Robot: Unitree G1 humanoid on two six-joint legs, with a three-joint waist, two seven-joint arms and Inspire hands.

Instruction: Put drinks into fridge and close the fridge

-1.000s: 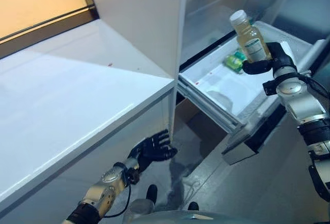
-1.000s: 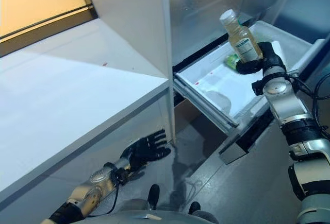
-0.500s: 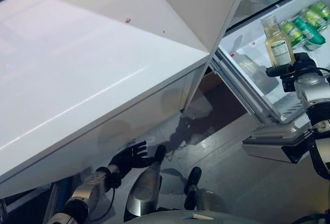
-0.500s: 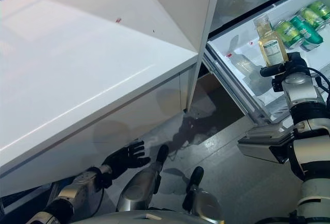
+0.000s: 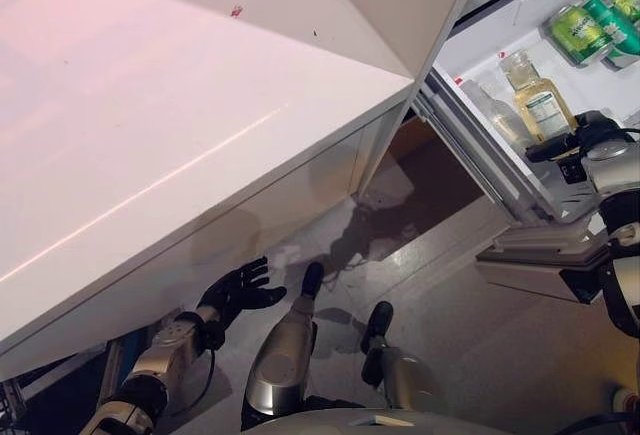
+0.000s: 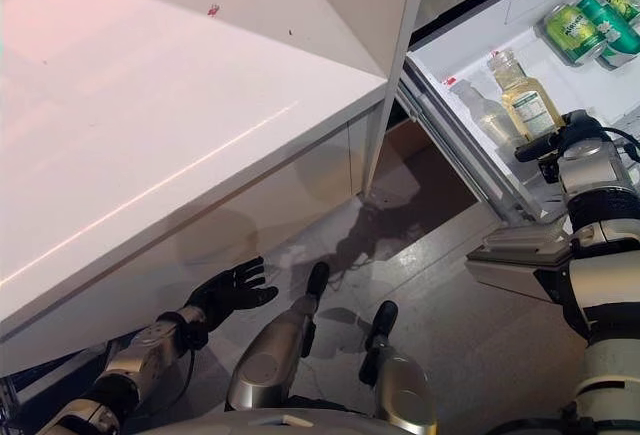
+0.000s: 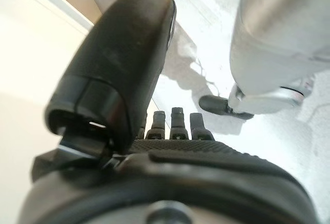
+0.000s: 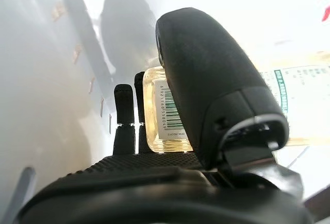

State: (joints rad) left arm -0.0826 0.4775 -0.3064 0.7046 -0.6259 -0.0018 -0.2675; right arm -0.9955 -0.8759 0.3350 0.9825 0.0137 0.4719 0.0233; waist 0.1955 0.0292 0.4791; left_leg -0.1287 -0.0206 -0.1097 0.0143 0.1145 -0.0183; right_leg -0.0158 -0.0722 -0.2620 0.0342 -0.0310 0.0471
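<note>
We are holding the yellow-drink bottle [image 6: 528, 105] in our right hand [image 6: 570, 141], thumb and fingers curled round its lower body, as the right wrist view confirms with the thumb lying over its label. The bottle is lying on, or just above, the white fridge shelf [image 6: 470, 50]; we cannot tell whether its base is touching yet. Its long axis is running close to flat, the pale cap pointing away from our hand. Further back on the same shelf, green cans [image 6: 590, 23] are lying well apart from the bottle. The fridge door [image 6: 520, 265] is hanging open below our right arm.

Our left hand [image 5: 238, 291] is hanging low by the white counter [image 5: 150, 135], fingers loosely spread and gripping nothing.

We judge the placing nearly done: releasing the bottle, withdrawing, then swinging the door shut are what is remaining.
</note>
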